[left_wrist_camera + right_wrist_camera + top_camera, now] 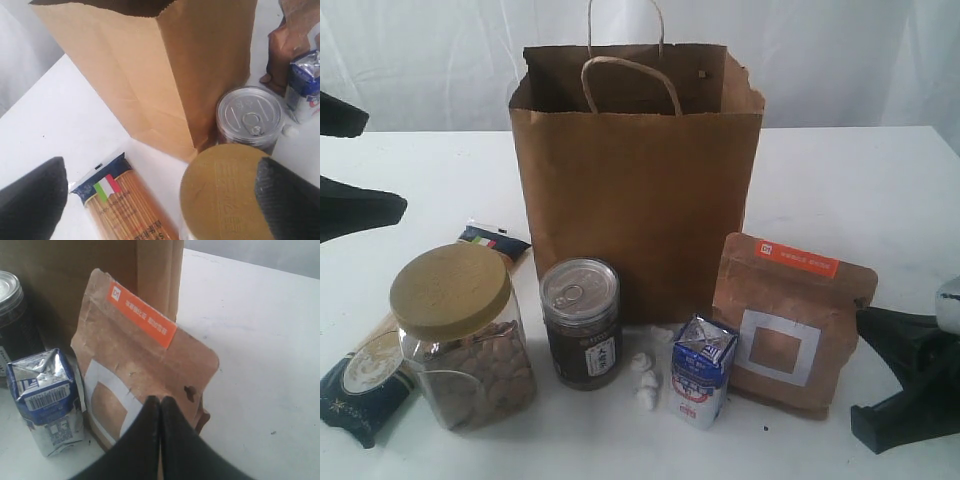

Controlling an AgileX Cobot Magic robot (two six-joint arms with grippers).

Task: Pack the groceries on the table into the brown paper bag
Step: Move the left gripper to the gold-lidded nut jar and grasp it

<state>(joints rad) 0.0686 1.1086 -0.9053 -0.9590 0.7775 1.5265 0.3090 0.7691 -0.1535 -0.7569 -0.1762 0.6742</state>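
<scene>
The brown paper bag (635, 180) stands open on the table (840, 190). In front of it are a tan-lidded clear jar (460, 335), a dark can (582, 322), a blue-white mini carton (702, 372) and a brown pouch with an orange label (790, 320). A spaghetti packet (365, 385) lies flat behind the jar. My left gripper (350, 165) hangs wide open at the far left, above the jar lid (225, 190) and the spaghetti packet (125, 205), holding nothing. My right gripper (161, 400) is shut and empty, to the right of the pouch (140, 355).
A few small white lumps (645, 380) lie between the can and the carton. The groceries stand close together along the bag's front. Bare tabletop stretches to the right of the bag and pouch (260, 340).
</scene>
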